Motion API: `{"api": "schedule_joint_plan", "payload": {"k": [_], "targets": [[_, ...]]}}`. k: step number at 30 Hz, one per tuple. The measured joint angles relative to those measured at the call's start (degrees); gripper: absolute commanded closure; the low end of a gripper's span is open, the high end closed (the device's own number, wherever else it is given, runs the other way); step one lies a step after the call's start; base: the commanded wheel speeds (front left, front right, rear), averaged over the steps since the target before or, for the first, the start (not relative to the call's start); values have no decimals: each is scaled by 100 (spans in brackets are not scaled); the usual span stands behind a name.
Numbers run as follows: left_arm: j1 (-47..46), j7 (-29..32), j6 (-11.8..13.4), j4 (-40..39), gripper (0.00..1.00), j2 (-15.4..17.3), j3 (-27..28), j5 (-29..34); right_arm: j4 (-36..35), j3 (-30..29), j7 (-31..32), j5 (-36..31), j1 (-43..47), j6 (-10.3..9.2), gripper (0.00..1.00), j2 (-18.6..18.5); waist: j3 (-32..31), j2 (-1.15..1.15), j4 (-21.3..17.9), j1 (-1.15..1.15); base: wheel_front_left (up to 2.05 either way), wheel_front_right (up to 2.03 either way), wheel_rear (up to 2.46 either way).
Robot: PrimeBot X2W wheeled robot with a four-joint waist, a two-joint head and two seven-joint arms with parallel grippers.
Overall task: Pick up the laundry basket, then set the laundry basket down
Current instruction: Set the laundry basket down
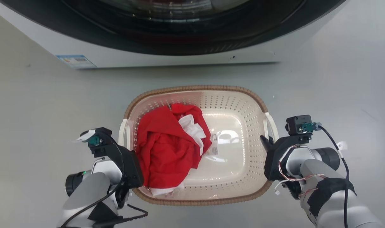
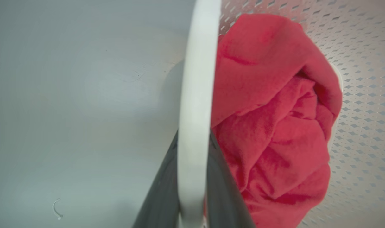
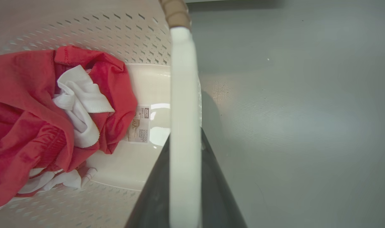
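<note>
On the left, the left gripper [image 1: 130, 166] reached down at the laundry basket's [image 1: 195, 88] left handle [image 1: 123, 133]. I judge this was so that each arm could take one side and the load would rise level. The left wrist view showed what the head view hid: the dark fingers [image 2: 160, 190] pressed against either side of the white handle bar, clamped on it, with a red garment [image 2: 274, 110] bunched just inside the perforated wall. The basket sat on the grey floor [image 1: 37, 110] just near of the washing machine [image 1: 148, 58]; whether its base had left the floor could not be told. The garment and a white cloth [image 1: 191, 126] were heaped toward its left half, so that side probably weighed more. On the right, the right gripper [image 1: 271, 152] met the right handle [image 1: 271, 125]. The right wrist view showed its fingers [image 3: 217, 190] closed on that bar too, and it showed the base label [image 3: 140, 123] more plainly than the head view did.
</note>
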Motion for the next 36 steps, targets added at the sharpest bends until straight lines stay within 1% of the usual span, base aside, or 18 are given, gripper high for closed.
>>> {"api": "schedule_joint_plan", "payload": {"k": [8,15,21,36], "targets": [[-259,-310,48,2,100,25,-8,41,12,58,-220,-109,-275,-25,100,0,556,0,8,0,0,0,0],[-486,-571,49,2,100,45,-7,96,34,64,-481,-186,-492,-119,100,0,930,0,-5,0,0,0,0],[-686,-765,48,2,100,73,-2,132,53,56,-657,-208,-690,-167,100,-1,1201,0,-38,0,0,0,0],[-1034,-1150,41,47,100,85,11,232,135,30,-965,-216,-1063,-216,100,-15,1805,0,-77,-1,0,0,0]]}}
